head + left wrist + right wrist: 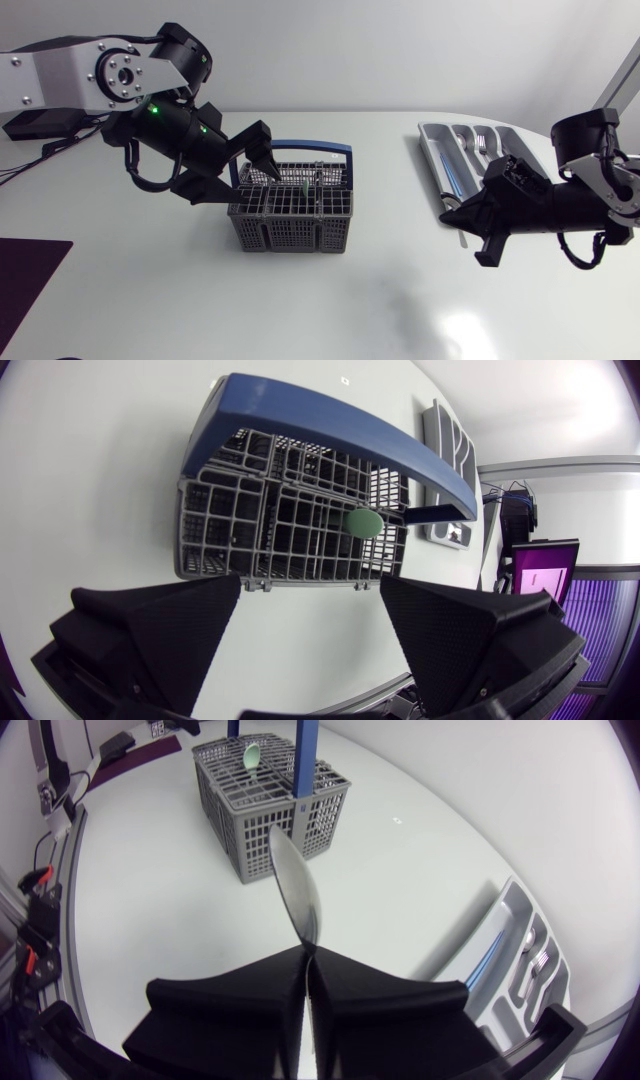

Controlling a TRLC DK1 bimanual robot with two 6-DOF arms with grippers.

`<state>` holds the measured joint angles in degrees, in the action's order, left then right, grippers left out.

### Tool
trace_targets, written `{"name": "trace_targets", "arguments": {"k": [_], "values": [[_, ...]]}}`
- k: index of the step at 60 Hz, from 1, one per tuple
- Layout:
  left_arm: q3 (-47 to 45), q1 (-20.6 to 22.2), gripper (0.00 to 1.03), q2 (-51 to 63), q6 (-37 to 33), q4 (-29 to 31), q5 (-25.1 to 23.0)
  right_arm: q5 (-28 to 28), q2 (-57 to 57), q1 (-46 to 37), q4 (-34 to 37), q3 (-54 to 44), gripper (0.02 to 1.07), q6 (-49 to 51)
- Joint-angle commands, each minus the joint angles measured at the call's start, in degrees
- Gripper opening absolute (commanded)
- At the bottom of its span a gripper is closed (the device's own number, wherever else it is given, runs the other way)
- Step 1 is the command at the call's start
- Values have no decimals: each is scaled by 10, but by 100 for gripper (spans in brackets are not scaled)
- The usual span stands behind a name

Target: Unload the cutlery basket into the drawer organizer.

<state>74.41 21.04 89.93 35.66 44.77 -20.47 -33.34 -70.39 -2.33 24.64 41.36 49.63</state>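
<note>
Your right gripper (pixel 308 958) has its fingers pressed narrow on one silver piece (pixel 296 888). It is seen edge-on, so spoon or knife is hard to call, and its handle is hidden between them. It hangs over the desk (pixel 380 290) just beside the drawer organizer (pixel 440 165), which the arm partly covers; perhaps two forks (pixel 482 143) show inside. Your left gripper (pixel 310 592) stands wide above the one cutlery basket (pixel 290 520), where one green-headed piece (pixel 361 522) stands upright

Overhead head view, wrist views close, both facing basket (pixel 290 228)
</note>
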Motion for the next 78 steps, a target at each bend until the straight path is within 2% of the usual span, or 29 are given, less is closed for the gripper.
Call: {"name": "trace_targets", "arguments": {"k": [1,13,16,22,26,29,36,47,62,78], "values": [[-20,-8,98,-21,-18,3,4,-10,-33,-30,30,31,7,111],[-35,-10,98,-33,-35,-6,25,-19,-153,-109,144,130,7,259],[-38,-10,98,-36,-38,-11,32,-17,-176,-126,154,149,7,292],[-46,-6,98,-42,-45,-21,38,9,-242,-167,166,200,7,355],[-52,-4,98,-46,-47,-26,43,44,-289,-186,222,255,7,398],[-55,-3,98,-47,-49,-29,44,50,-331,-204,268,307,7,427],[-61,1,98,-51,-50,-32,46,73,-383,-232,245,366,7,447],[-68,10,98,-59,-52,-35,53,147,-439,-237,242,423,8,493],[-78,13,99,-66,-56,-36,59,232,-454,-216,200,426,8,523],[-93,19,99,-78,-64,-35,62,282,-466,-203,130,403,8,531]]}}
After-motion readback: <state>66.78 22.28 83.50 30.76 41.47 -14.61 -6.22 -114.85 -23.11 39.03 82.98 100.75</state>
